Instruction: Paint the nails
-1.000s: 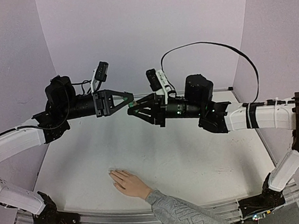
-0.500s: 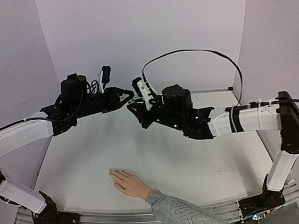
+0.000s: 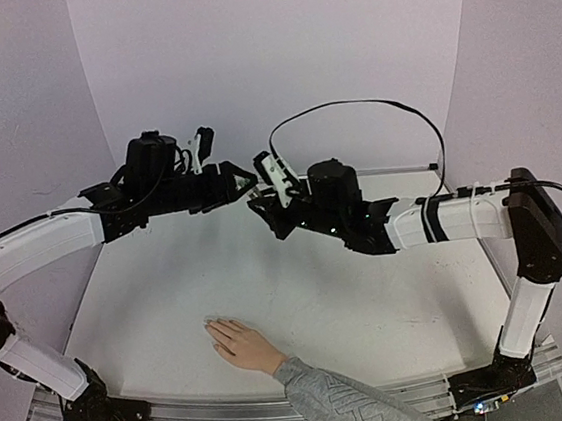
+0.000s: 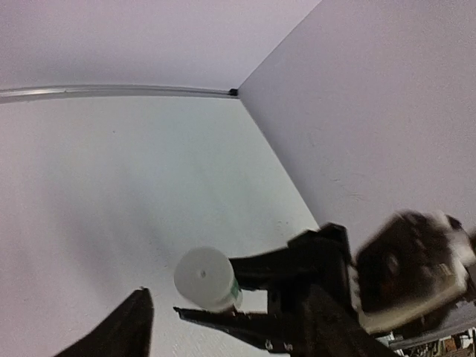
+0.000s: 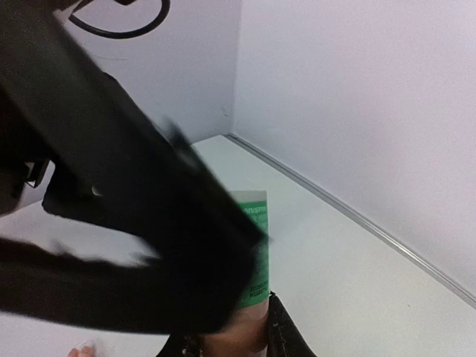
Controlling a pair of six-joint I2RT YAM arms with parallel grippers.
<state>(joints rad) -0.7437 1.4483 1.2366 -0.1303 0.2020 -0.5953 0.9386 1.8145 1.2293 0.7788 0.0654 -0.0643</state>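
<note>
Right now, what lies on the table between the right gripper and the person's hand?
Nothing: in the top external view, bare white table separates the right gripper, holding a white-and-green bottle, from the hand.

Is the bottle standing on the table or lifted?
Lifted: the right fingers grip the bottle in the air, above the table.
</note>
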